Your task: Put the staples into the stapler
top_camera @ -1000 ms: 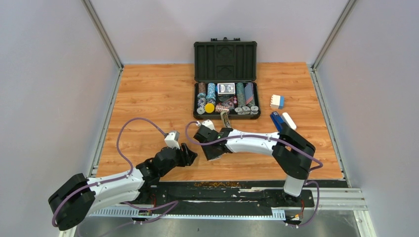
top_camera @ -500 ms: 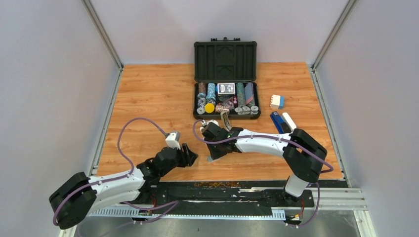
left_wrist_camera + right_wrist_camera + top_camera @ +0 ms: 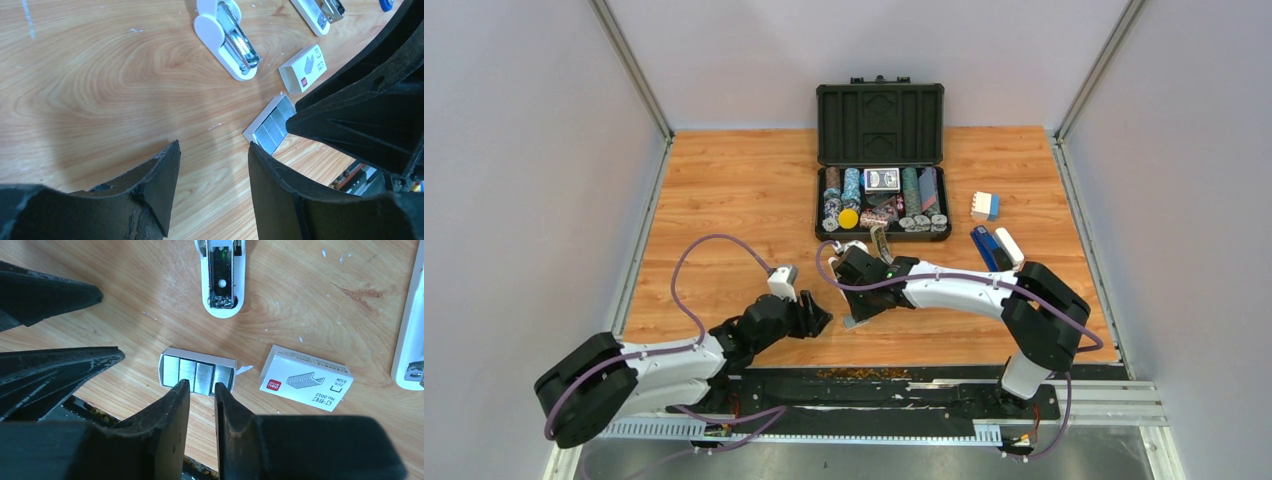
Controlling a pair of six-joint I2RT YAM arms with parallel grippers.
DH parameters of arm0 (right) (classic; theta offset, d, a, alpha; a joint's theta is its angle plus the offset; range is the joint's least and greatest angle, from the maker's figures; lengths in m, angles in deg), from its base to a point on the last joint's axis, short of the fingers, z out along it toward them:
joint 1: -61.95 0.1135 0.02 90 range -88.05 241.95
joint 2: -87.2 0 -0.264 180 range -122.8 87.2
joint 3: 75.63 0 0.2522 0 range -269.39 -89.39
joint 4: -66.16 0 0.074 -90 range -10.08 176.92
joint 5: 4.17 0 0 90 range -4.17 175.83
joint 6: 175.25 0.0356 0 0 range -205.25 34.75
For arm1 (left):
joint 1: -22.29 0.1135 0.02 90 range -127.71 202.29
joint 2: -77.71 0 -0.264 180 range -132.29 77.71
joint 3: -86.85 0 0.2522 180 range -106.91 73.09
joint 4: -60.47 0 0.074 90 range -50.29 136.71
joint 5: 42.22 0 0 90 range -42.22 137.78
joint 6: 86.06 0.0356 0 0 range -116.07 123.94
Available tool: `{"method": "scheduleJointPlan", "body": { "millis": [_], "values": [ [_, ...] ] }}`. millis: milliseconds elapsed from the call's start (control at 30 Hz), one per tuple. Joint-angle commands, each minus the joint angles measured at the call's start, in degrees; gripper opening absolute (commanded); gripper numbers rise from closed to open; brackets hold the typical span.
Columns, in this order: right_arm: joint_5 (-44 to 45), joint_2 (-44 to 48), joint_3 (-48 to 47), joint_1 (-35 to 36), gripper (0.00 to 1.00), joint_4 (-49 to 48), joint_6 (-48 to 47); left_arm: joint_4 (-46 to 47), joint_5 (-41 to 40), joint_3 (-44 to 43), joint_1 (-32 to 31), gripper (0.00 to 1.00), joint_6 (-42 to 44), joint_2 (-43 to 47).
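Observation:
The staples (image 3: 196,374) lie as silvery strips in a small open white tray (image 3: 270,125) on the wood. Their printed white sleeve (image 3: 306,377) rests just to the right. The stapler (image 3: 222,275) lies open beyond the tray with its metal channel showing, and it also appears at the stapler (image 3: 227,40) (image 3: 881,243). My right gripper (image 3: 200,384) (image 3: 854,315) is at the tray's near edge. Its jaws are narrowly apart, on either side of one strip, and contact is unclear. My left gripper (image 3: 212,147) (image 3: 814,318) hangs open over bare wood left of the tray.
An open black case of poker chips (image 3: 881,175) stands behind the stapler. A dark blue stapler (image 3: 982,245) and a white one (image 3: 1009,245) lie at the right, with a small white-and-blue box (image 3: 985,206) beyond them. The table's front edge runs close in front of the tray.
The right gripper stayed at the staple tray as its jaws narrowed. The left arm crept forward and right, staying open.

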Motion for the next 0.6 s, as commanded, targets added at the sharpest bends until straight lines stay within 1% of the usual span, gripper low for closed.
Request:
{"method": "scheduleJointPlan", "body": {
  "millis": [0, 200, 300, 500, 567],
  "values": [
    [0.8, -0.4, -0.9, -0.2, 0.26, -0.4, -0.8, 5.3, 3.3, -2.5, -0.1, 0.59, 1.4, -4.6],
    [0.1, -1.9, -0.7, -0.2, 0.28, -1.5, -0.6, 11.1, 6.4, -3.5, -0.2, 0.47, 0.0, -11.9],
    [-0.1, -2.6, -0.5, -0.3, 0.29, -2.1, -0.3, 13.2, 7.5, -3.7, -0.2, 0.38, -0.6, -14.7],
    [-2.2, -3.4, -0.1, -0.2, 0.3, -3.6, -0.1, 15.6, 8.4, -4.3, -1.0, 0.26, -1.3, -18.0],
    [-3.3, -3.3, 0.1, -0.3, 0.3, -4.3, 0.1, 16.5, 8.6, -4.5, -1.5, 0.24, -1.7, -19.1]
  ]
}}
